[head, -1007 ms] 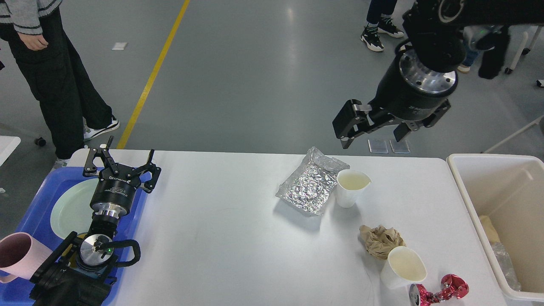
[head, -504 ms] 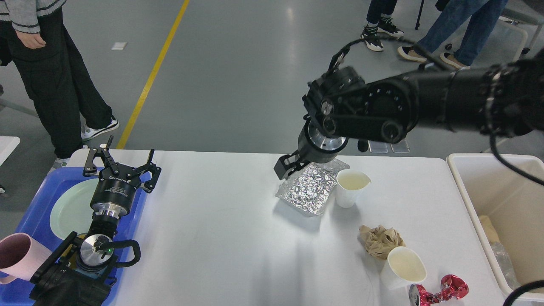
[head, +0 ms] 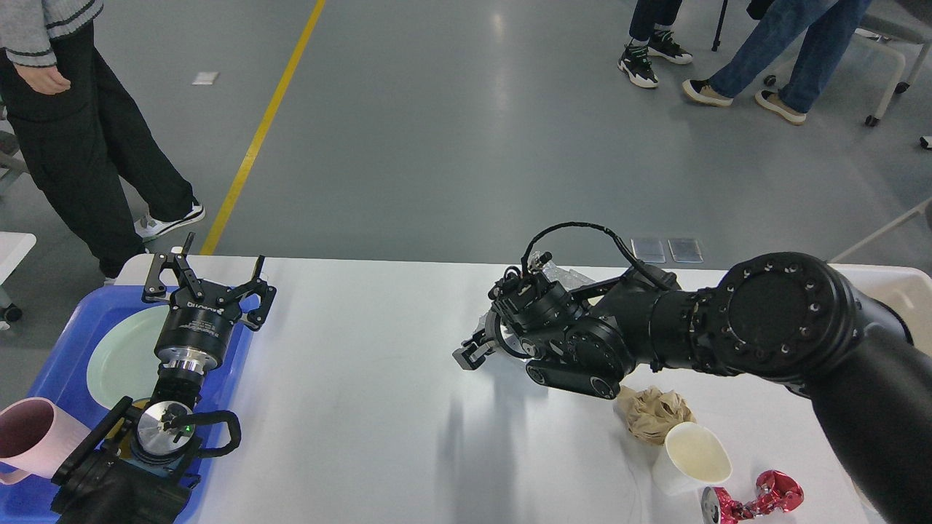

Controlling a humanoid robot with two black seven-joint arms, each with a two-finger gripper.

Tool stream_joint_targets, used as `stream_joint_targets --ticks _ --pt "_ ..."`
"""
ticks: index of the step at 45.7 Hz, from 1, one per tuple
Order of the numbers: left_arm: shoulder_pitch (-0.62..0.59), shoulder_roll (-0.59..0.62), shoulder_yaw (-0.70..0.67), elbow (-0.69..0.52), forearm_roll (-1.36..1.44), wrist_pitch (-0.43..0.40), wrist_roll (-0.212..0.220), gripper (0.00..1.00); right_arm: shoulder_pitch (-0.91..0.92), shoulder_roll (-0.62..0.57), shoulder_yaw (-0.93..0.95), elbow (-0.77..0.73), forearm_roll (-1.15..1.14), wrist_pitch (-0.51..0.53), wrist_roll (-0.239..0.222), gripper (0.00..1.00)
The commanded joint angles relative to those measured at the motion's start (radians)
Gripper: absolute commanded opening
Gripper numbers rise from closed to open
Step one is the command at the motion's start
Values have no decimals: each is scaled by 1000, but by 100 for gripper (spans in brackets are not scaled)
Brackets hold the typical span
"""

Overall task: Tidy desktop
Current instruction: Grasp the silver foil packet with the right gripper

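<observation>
one paper cup [head: 690, 457] beside crumpled paper [head: 650, 411]

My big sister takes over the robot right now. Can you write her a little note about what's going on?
Left gripper: jaws open, empty, over the blue tray with the plate.
Right gripper: low at the foil bag, mostly hidden; grip unclear.
On the desktop: crumpled brown paper, paper cup, crushed red can.
Left: all of that still needs clearing.

Robot test floor in an industrial hall
Grey polished floor [head: 451, 131], yellow line [head: 262, 131], bystanders' legs [head: 772, 51] beyond the desktop [head: 364, 407]
</observation>
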Motion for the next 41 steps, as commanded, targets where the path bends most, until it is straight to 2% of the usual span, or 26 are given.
stream_joint_targets --ticks 1,11,24,29,34,38,41 --pt "0 0 0 0 0 0 0 96 -68 -2 -23 -49 -14 -40 -1 92" --pt "0 0 0 0 -1 0 0 96 -94 -5 -55 -80 -17 -71 -1 86" --pt "0 0 0 0 0 0 0 96 -134 -9 -54 -71 -19 -79 -1 85" --pt "0 0 0 0 0 0 0 96 -140 -10 -54 -76 -19 -94 -1 75" --pt "0 0 0 0 -1 0 0 96 -158 -10 -54 -77 -19 -114 -3 69" --pt "0 0 -2 0 0 0 0 96 -163 -10 -54 -79 -17 -119 -3 60" --pt "0 0 -2 0 -1 0 0 96 -166 -10 -54 -79 -16 -119 -3 45"
